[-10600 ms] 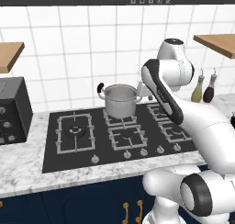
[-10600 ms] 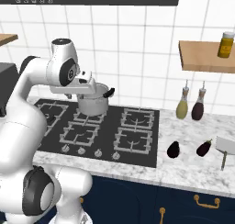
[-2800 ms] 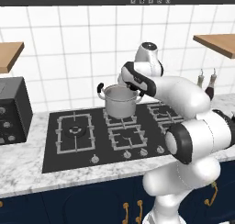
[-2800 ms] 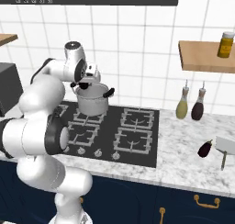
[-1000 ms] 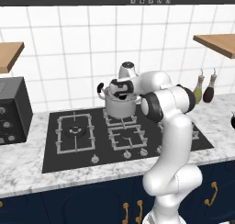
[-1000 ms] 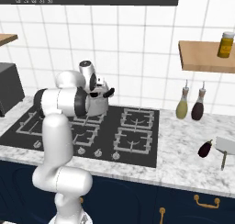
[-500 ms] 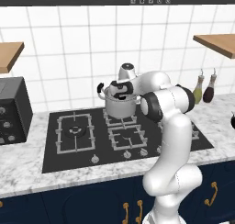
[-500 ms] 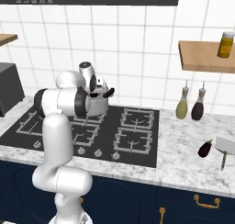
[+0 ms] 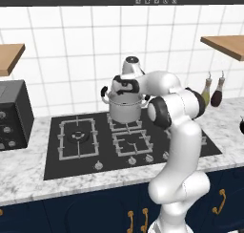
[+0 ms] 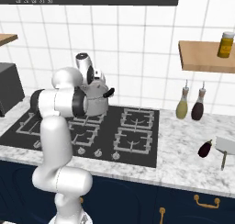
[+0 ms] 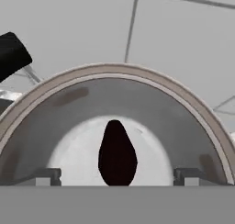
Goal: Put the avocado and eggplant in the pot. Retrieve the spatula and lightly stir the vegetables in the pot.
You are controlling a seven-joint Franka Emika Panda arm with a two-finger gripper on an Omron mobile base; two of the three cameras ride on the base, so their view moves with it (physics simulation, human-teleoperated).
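Robot gripper (image 11: 117, 178) poised over the steel pot (image 9: 125, 108), fingers spread wide and holding nothing.
A dark avocado (image 11: 117, 153) lies on the pot's floor; the eggplant (image 10: 205, 148) rests on the counter well right of the pot, beside the spatula (image 10: 223, 159).

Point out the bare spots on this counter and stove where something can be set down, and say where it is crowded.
Free: the left front burner, the two right burners, and the marble strip between the hob and the eggplant. Crowded: the back burner under the pot, where the gripper hangs over the avocado, and the corner by the bottles.
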